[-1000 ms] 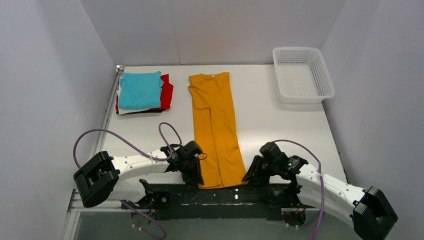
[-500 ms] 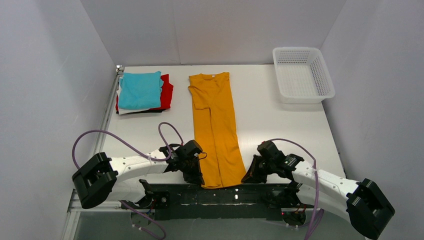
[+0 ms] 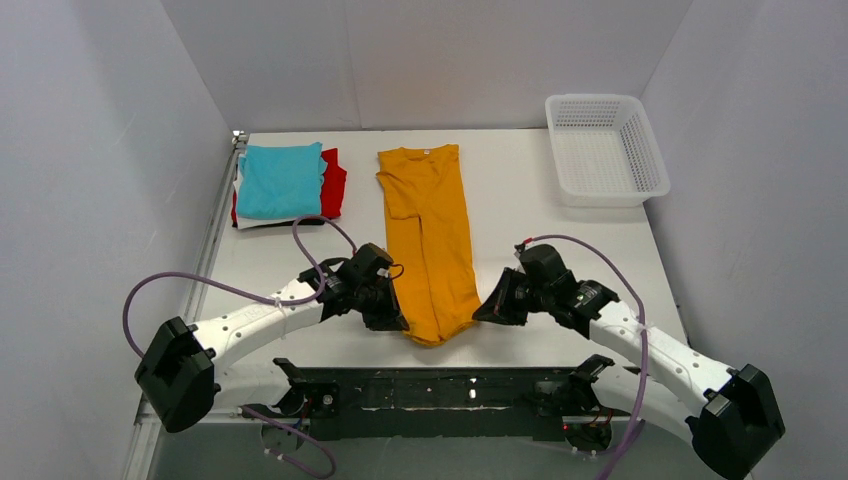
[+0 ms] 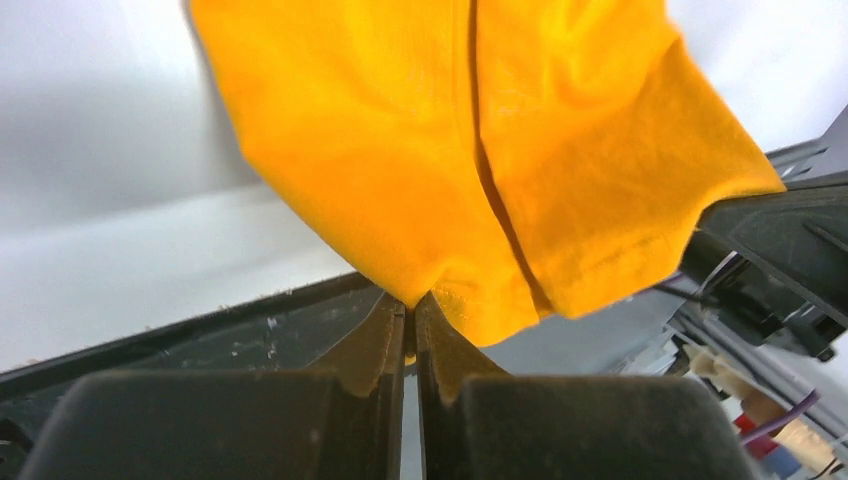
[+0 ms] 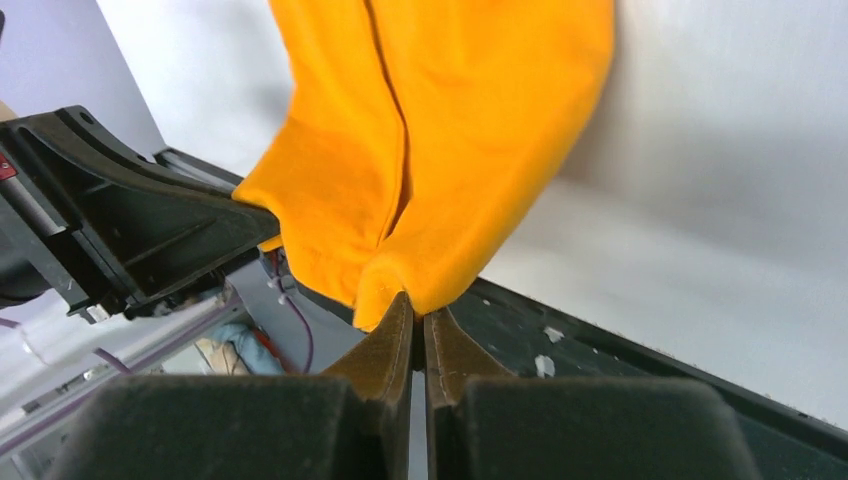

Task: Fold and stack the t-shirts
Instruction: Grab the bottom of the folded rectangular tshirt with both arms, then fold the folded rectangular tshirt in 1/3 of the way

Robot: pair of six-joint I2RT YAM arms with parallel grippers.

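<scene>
The mustard-orange t-shirt (image 3: 430, 235) lies folded lengthwise into a long strip down the table's middle, collar far. My left gripper (image 3: 398, 322) is shut on the left corner of its near hem (image 4: 470, 190). My right gripper (image 3: 480, 314) is shut on the right corner of the same hem (image 5: 440, 150). Both corners are lifted a little off the table. A stack of folded shirts sits at the far left: turquoise (image 3: 281, 180) on top, red (image 3: 334, 185) below, with white and black edges (image 3: 262, 222) showing underneath.
A white plastic mesh basket (image 3: 605, 148) stands at the far right. The black base rail (image 3: 430, 390) runs along the near edge. White walls enclose the table on three sides.
</scene>
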